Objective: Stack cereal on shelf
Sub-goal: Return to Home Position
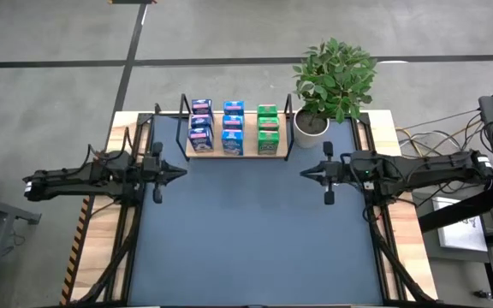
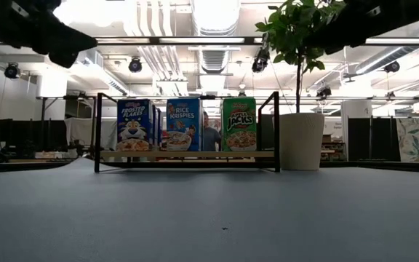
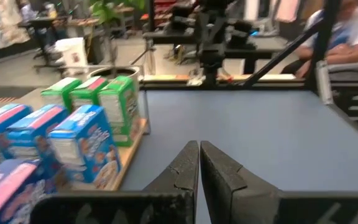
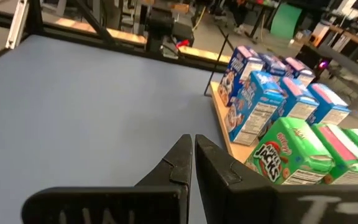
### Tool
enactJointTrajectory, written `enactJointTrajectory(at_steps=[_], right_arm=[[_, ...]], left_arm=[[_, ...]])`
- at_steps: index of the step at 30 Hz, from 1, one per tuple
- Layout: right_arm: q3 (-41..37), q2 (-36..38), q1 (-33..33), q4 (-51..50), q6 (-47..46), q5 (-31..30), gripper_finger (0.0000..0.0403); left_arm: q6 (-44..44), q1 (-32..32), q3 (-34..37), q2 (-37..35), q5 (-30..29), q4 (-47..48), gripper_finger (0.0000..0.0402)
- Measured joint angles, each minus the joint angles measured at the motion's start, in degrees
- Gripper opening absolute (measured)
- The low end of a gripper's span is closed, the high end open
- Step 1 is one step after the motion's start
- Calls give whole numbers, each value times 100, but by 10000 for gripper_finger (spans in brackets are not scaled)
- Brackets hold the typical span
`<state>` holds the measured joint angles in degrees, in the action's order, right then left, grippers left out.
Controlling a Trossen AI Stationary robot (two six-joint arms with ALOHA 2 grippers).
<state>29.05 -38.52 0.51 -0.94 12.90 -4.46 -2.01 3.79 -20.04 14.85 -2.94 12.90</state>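
Cereal [image 1: 233, 128] is all sitting on the shelf [image 1: 216, 155], at the far edge of the table. Boxes are standing upright in three rows running front to back: dark blue boxes [image 1: 200, 125] on the left, light blue boxes [image 1: 233, 127] in the middle, green boxes [image 1: 267, 128] on the right, each row three deep in the high view. Rows are sitting a little apart from one another, with gaps of bare wooden board between them. In the low view the front boxes are facing the camera: Frosted Flakes [image 2: 134, 125], Rice Krispies [image 2: 183, 124], Apple Jacks [image 2: 239, 124].

White pot [image 1: 311, 127] with a leafy plant [image 1: 336, 73] is standing just beside the shelf's right end; cannot tell whether it is touching the wire.

Left gripper [image 1: 184, 174] is hanging above the blue mat [image 1: 246, 239], in front of the shelf's left end and pointing inward. Its fingers [image 3: 182, 168] are pressing nearly together, with only a thin slit between them, and are carrying nothing. Right gripper [image 1: 303, 174] is mirroring it in front of the shelf's right end, with its fingers [image 4: 176, 162] likewise narrowed to a slit and nothing between them. The two tips are facing each other across the mat, well apart.

A person [image 3: 353, 37] is sitting beyond the table in the left wrist view.
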Motion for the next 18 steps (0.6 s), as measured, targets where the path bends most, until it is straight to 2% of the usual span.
enactJointTrajectory(at_steps=[4, 14, 18], right_arm=[[-127, 356, 0, -1, 53, -1, 11], [-551, 1241, -1, -4, 138, -1, 11], [-730, 1539, -2, 12, 119, -2, 11]], left_arm=[[-36, 0, 364, -312, 226, -215, 0], [-43, 0, 1051, -1430, 249, -339, 0], [-43, 0, 1122, -1457, 251, -349, 0]])
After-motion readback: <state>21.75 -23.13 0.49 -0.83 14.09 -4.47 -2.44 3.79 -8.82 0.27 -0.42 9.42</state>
